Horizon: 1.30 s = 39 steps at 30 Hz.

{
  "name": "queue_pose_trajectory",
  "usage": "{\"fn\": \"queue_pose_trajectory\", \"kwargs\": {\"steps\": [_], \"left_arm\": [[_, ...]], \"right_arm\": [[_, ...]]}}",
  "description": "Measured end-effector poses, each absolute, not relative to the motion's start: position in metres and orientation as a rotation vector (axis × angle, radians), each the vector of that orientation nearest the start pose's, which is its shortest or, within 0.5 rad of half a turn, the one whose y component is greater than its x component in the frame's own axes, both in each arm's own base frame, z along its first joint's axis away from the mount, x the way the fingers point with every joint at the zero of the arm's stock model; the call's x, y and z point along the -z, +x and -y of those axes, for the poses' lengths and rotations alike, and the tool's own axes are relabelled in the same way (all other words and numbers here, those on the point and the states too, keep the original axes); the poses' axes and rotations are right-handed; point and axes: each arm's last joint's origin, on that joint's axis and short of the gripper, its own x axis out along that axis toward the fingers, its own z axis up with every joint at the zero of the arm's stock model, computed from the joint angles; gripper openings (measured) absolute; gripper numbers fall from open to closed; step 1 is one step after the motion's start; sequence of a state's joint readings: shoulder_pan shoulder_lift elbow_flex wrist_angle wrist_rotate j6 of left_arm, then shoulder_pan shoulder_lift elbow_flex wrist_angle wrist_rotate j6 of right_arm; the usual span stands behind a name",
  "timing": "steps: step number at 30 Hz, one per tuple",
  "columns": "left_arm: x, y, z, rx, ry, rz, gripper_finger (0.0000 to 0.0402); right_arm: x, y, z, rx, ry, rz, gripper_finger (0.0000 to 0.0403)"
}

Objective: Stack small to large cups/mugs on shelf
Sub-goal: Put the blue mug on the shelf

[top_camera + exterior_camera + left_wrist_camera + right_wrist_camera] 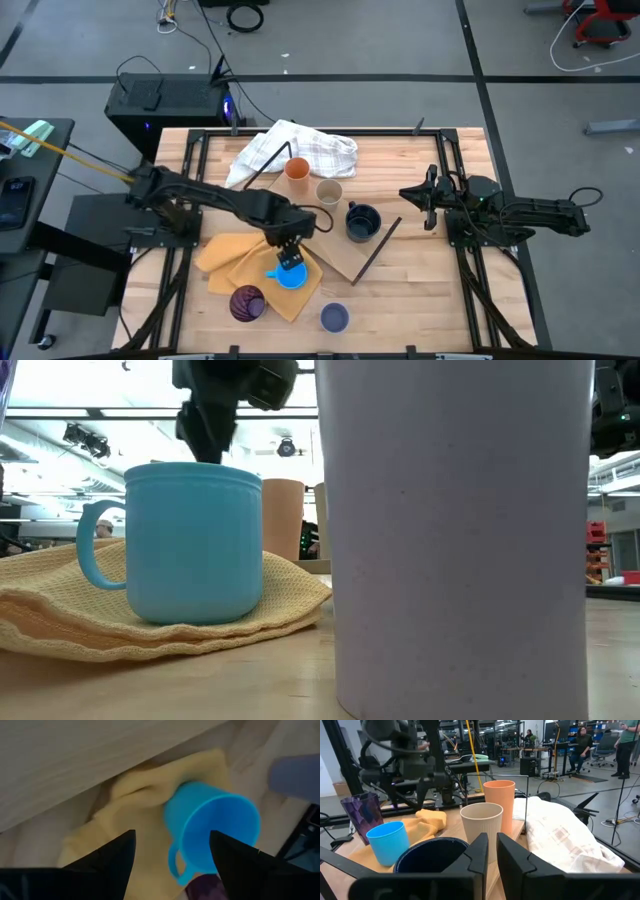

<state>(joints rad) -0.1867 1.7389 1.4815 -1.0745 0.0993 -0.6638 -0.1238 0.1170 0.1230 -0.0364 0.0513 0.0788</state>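
Note:
The bright blue mug (291, 276) stands upright on the yellow-orange cloth (240, 262), its handle (92, 548) to one side. My left gripper (290, 252) hovers open just above the mug's rim; in the left wrist view (172, 837) the mug (212, 827) shows between the spread fingers. The orange cup (297, 168), tan cup (329, 190) and dark navy mug (362, 222) stand mid-table by the light-wood shelf board (345, 258). The purple cup (247, 303) and lavender cup (334, 318) stand near the front edge. My right gripper (415, 195) waits shut at the right.
The white checked cloth (292, 150) lies bunched at the far side, behind the orange cup. A black rod of the shelf frame (376, 250) lies slanted right of the navy mug. The lavender cup (460, 530) fills the low view's foreground. People sit in the room beyond the table (582, 742).

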Motion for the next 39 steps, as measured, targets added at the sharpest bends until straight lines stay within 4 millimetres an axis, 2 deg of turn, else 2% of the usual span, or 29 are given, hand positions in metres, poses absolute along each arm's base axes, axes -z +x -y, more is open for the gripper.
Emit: {"fn": "queue_pose_trajectory", "kwargs": {"steps": [4, 11, 15, 22, 31, 35, 39], "left_arm": [[-0.256, 0.339, 0.073, -0.173, -0.509, -1.371, 0.0274], [-0.250, 0.339, 0.089, -0.139, -0.471, -1.391, 0.0272], [-0.242, 0.340, 0.096, -0.186, -0.438, -1.410, 0.0271], [-0.225, 0.344, 0.100, -0.274, -0.448, -1.450, 0.0270], [-0.224, 0.345, 0.103, -0.267, -0.447, -1.444, 0.0269], [-0.224, 0.345, 0.103, -0.267, -0.446, -1.444, 0.0253], [-0.224, 0.345, 0.103, -0.264, -0.443, -1.445, 0.0212]], "right_arm": [[-0.193, 0.098, 0.014, 0.177, 0.080, -0.023, 0.0045], [-0.193, 0.098, 0.014, 0.177, 0.080, -0.023, 0.0045], [-0.193, 0.098, 0.014, 0.177, 0.080, -0.023, 0.0045], [-0.193, 0.098, 0.014, 0.176, 0.080, -0.024, 0.0045], [-0.193, 0.098, 0.014, 0.176, 0.080, -0.025, 0.0045], [-0.193, 0.098, 0.014, 0.176, 0.080, -0.025, 0.0045], [-0.193, 0.098, 0.014, 0.177, 0.080, -0.025, 0.0045]]}}
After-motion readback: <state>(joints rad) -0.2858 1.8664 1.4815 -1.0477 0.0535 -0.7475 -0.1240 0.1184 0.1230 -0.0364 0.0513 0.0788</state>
